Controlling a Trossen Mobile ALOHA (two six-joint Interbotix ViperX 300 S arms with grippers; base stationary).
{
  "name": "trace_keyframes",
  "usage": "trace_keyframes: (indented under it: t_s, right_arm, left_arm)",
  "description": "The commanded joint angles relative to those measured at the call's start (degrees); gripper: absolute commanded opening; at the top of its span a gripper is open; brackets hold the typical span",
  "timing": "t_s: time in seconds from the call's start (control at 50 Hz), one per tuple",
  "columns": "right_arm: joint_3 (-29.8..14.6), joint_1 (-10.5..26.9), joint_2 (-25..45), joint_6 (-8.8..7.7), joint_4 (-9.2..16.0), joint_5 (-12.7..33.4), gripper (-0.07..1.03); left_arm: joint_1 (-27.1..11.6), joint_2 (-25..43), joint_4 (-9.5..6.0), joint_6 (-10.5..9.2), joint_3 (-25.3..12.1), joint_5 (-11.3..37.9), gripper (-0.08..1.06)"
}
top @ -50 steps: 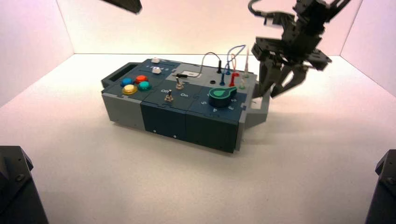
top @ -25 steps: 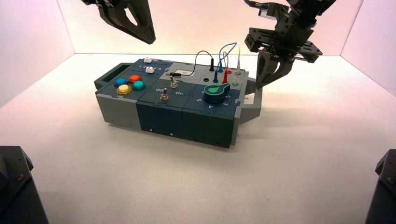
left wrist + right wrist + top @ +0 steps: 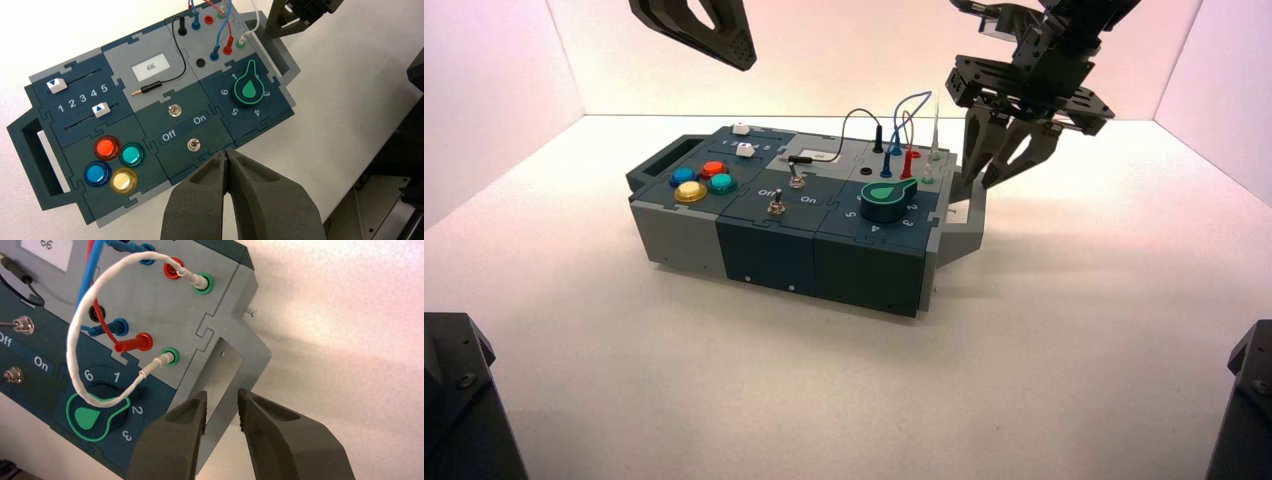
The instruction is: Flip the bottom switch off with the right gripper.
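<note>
The bottom switch (image 3: 776, 207) (image 3: 193, 145) (image 3: 12, 375) is a small silver toggle on the dark teal tile, with "Off" and "On" printed beside it. My right gripper (image 3: 984, 183) (image 3: 221, 412) is far from it, at the box's right end. It is open, one finger on each side of the outer bar of the grey handle (image 3: 969, 215) (image 3: 235, 365). My left gripper (image 3: 724, 40) (image 3: 227, 155) is shut on nothing and hangs high above the box, its tips over the front edge near the bottom switch.
A twin toggle (image 3: 174, 110) sits just behind the bottom switch. To the right are the green knob (image 3: 886, 195) and the plugged wires (image 3: 904, 130). Coloured buttons (image 3: 704, 180), two sliders (image 3: 80, 95) and a display reading 66 (image 3: 148, 67) fill the left. Dark arm bases (image 3: 454, 400) flank the front.
The box has shifted left and turned a little. The left gripper has come into view at the top. The right gripper, nearly shut half a second ago, now stands open at the handle.
</note>
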Motion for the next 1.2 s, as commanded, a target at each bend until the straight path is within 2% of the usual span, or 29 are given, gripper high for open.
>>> trace_keyframes:
  t_s: [0.02,0.1,0.26,0.66,1.2]
  right_arm:
    - [0.6,-1.0,-1.1,0.44,-0.7,0.3,0.36]
    - [1.7,-2.2,-1.3,0.44,-1.3,0.3,0.36]
    - [2.3,-2.2,-1.4,0.35,-1.7,0.1,0.36]
    - [-0.4,-1.0,-0.2,0.35,-1.2,1.5,0.43]
    - [-1.8,0.2,3.6,0.44,-0.7,1.6,0.42]
  left_arm:
    - [-0.3,-0.6,-0.18,0.09,-1.5,-0.4,-0.03]
    - [-0.3,-0.6,-0.09,0.09,-1.5,-0.4,-0.03]
    - [-0.3,-0.7,-0.09,0.18,-1.6,-0.5,-0.03]
    - [-0.3,-0.4,-0.09,0.26,-1.5,-0.6,-0.03]
    - [-0.3,-0.4,0.0,0.35,-1.4,-0.7,-0.03]
